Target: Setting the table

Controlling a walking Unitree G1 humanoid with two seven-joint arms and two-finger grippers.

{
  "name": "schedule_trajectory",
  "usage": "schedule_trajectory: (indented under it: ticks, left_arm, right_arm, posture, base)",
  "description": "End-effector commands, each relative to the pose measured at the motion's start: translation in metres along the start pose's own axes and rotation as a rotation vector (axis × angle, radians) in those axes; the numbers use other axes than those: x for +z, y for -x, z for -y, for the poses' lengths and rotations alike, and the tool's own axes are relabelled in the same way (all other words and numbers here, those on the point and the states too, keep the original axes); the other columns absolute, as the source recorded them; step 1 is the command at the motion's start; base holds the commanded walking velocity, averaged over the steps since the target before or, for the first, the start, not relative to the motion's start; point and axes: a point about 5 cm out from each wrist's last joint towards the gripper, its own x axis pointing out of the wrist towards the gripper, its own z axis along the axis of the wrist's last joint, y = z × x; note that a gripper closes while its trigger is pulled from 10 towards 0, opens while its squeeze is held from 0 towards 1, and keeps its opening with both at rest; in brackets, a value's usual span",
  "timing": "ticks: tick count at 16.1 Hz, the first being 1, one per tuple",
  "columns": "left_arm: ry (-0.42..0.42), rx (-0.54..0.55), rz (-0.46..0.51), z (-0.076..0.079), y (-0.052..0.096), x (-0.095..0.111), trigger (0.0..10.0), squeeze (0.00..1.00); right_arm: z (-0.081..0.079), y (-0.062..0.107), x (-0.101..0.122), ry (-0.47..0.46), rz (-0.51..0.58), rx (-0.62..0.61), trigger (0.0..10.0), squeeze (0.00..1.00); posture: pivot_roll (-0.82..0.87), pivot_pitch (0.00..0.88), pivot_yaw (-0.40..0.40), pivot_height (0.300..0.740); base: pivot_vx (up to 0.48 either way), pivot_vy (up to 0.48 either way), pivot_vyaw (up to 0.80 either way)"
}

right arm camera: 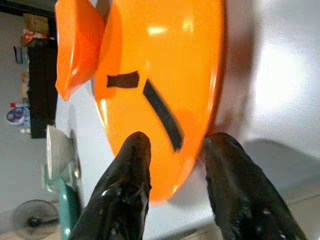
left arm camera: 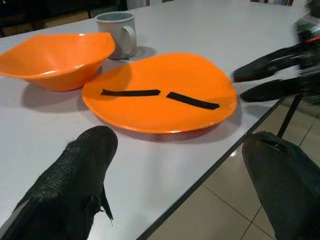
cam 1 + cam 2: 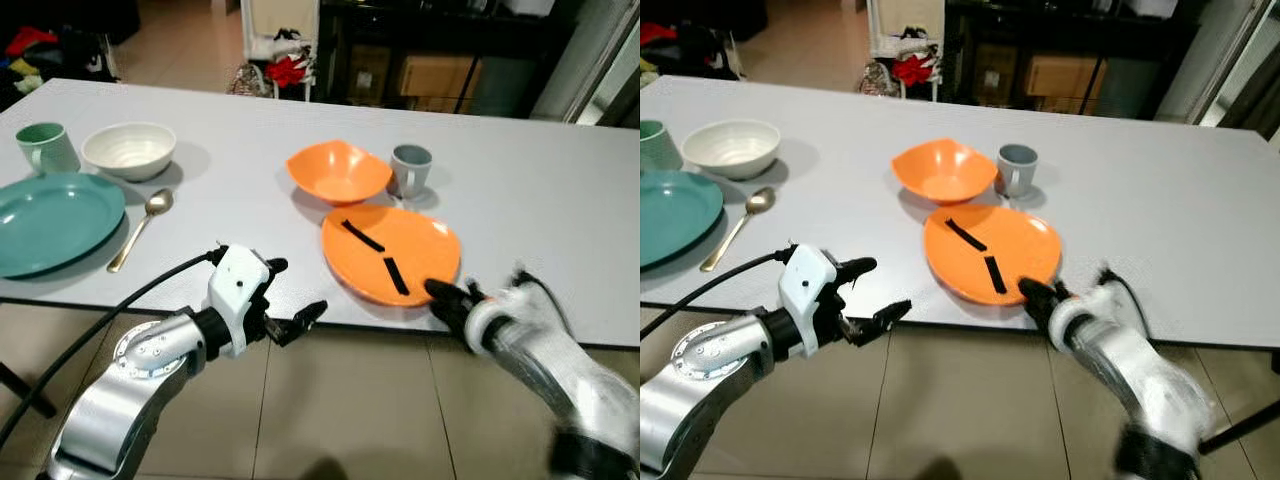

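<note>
Right hand (image 3: 448, 298) sits at the lower right of the frame, its fingers (image 1: 127, 175) apart and straddling the near rim of the orange plate (image 3: 392, 252), one finger over the plate and one beside its edge. That plate lies at the front edge of the grey bench (image 3: 540, 190), bearing two black strips. Just behind it stand an orange bowl (image 3: 338, 170) and a grey cup (image 3: 410, 170). Left hand (image 3: 290, 300) hovers off the bench edge at lower centre, fingers spread wide. At the far left lie a teal plate (image 3: 50, 220), spoon (image 3: 140, 228), white bowl (image 3: 129, 149) and green mug (image 3: 44, 147).

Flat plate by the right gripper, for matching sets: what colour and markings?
Orange plate with two black strips; clearest in left wrist view.
</note>
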Motion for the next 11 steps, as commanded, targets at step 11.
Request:
schedule_trajectory:
  ticks: [11]
  left_arm:
    - [0.011,0.442,0.084,-0.024,0.008,0.011,10.0,0.00]
  right_arm:
    - [-0.062,0.046,-0.013,1.245,0.524,-0.106,10.0,1.00]
  posture:
    - [-0.01,0.000,-0.029,0.740]
  base:
    - [0.000,0.000,0.43]
